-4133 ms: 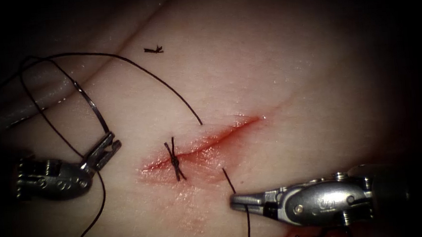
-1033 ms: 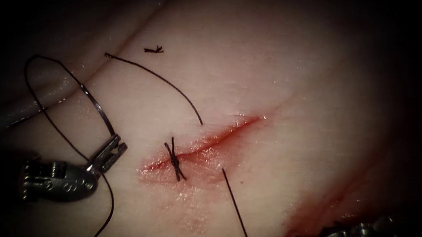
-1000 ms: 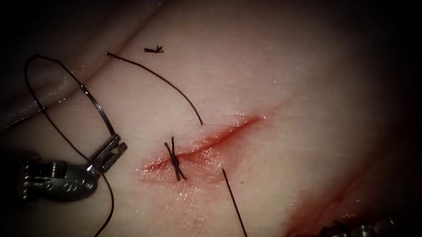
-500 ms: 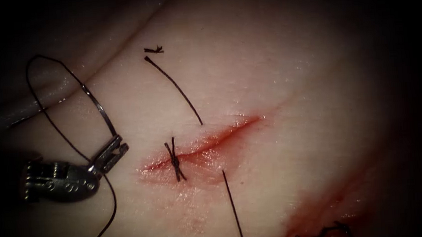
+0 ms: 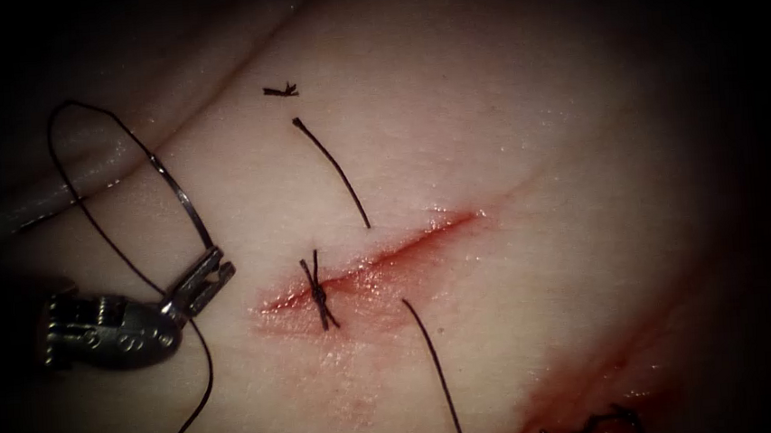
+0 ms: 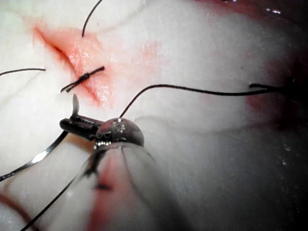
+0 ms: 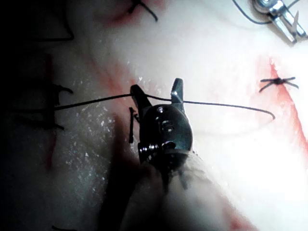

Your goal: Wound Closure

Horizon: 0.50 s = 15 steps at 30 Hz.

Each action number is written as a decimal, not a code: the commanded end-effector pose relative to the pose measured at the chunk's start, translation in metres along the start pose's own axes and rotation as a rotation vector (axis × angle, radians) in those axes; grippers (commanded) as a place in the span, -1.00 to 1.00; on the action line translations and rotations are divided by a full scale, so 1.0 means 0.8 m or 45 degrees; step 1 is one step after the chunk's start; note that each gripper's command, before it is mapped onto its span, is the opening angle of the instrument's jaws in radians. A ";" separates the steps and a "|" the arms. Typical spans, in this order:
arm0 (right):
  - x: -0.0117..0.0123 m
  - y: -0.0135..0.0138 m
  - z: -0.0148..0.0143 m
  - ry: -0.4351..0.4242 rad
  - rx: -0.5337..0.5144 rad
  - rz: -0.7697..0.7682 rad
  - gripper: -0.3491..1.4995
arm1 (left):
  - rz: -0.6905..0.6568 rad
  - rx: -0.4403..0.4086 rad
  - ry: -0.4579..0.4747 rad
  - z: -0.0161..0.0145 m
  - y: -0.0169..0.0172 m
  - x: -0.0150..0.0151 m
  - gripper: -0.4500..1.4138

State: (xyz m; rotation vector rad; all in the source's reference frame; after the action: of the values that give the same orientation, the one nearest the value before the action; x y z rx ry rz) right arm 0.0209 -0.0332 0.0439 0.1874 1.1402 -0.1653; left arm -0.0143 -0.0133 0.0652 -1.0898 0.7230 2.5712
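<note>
My left tool [image 5: 108, 328] lies left of the cut [image 5: 379, 258], jaws [image 5: 206, 272] shut on the curved needle [image 5: 176, 199] near its tip. The needle arcs upward, clear of the tissue [image 5: 506, 126]. In the left wrist view the same jaws [image 6: 77, 122] clamp the needle [image 6: 43, 156]. Thread [image 5: 332, 170] enters the tissue above the cut, with a short free tail. It leaves below the cut. In the right wrist view my right tool [image 7: 157, 91] stands open, the thread [image 7: 221, 104] running across between its jaws.
A tied stitch [image 5: 319, 294] crosses the left part of the cut. A cut scrap of thread [image 5: 280, 91] lies above it. Another knot [image 5: 591, 429] sits in a red patch at the lower right. A thread loop [image 5: 70, 175] trails from the needle's tail.
The free tail above the cut has grown shorter, drawn through toward the lower side. The right tool has dropped out of the endoscope view's bottom edge. The left tool has hardly moved.
</note>
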 end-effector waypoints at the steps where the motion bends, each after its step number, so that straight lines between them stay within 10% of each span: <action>1: -0.0002 0.0016 0.0004 -0.035 -0.047 -0.022 0.85 | -0.001 -0.002 0.000 0.0004 0.0011 -0.0001 -1.00; 15: -0.0046 0.0137 -0.0004 -0.742 -0.277 -0.325 0.87 | -0.007 -0.005 0.001 0.0005 0.0013 -0.0002 -1.00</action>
State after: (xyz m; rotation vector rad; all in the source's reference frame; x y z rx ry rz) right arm 0.0206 -0.0221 0.0473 -0.2024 0.5836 -0.3001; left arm -0.0143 -0.0134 0.0653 -1.0905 0.7185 2.5679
